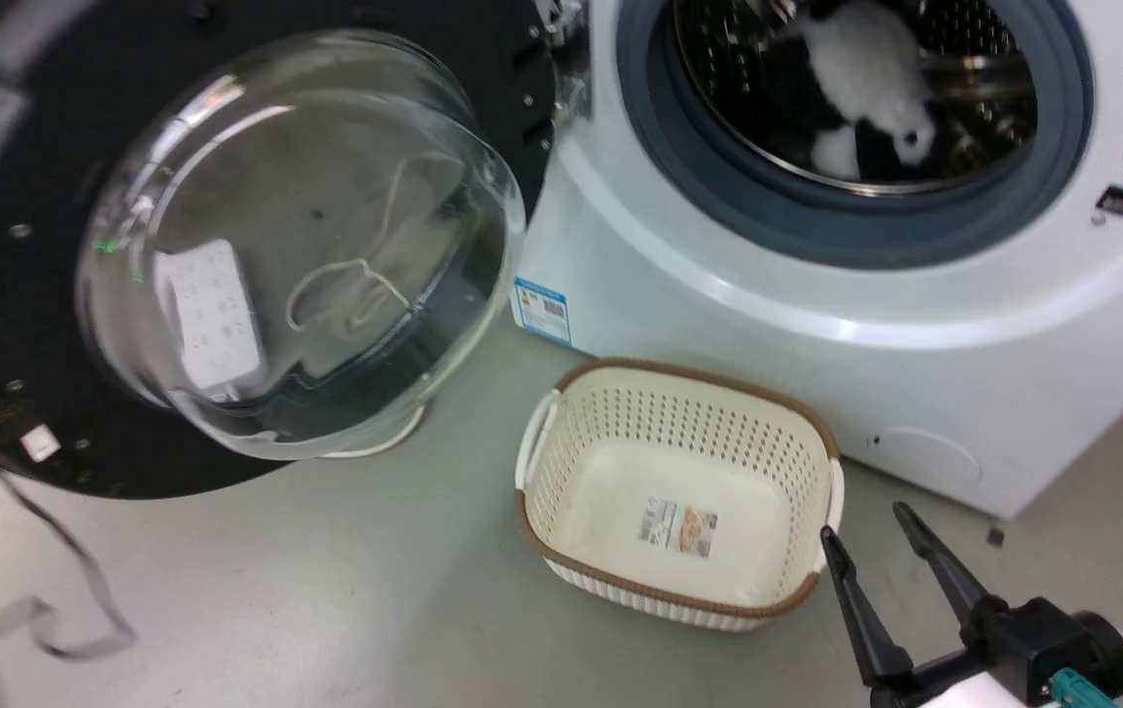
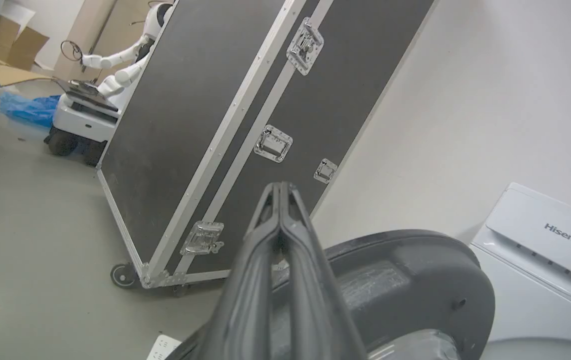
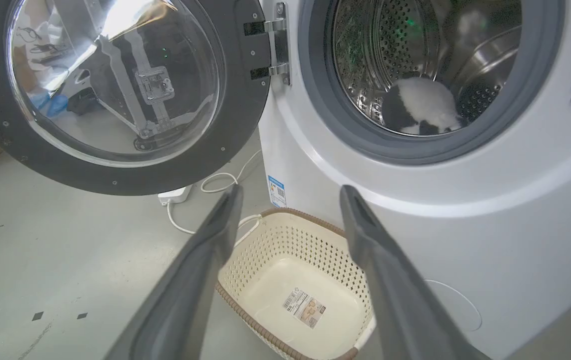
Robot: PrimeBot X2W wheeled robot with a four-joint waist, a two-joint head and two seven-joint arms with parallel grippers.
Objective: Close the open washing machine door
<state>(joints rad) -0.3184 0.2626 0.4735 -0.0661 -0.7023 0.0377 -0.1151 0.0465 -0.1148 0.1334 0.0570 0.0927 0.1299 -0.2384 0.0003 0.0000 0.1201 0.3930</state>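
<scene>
Right gripper (image 3: 291, 189): two long dark fingers rise from the bottom centre, spread wide, with nothing held between them.

Upper left: round washing machine door (image 3: 115, 90), glossy black rim and clear glass window, standing open, hinged at upper centre.

Right half: big white front-loading washing machine (image 3: 465, 240). A grey rubber ring (image 3: 325, 115) surrounds the perforated steel drum (image 3: 390, 45). A black-and-white soft item (image 3: 415, 102) lies in the drum.

Bottom centre, on the grey floor (image 3: 65, 280): cream perforated plastic basket (image 3: 285, 242) with a paper label inside.

Below the door: white power strip (image 3: 175, 195) with a cable.
</scene>
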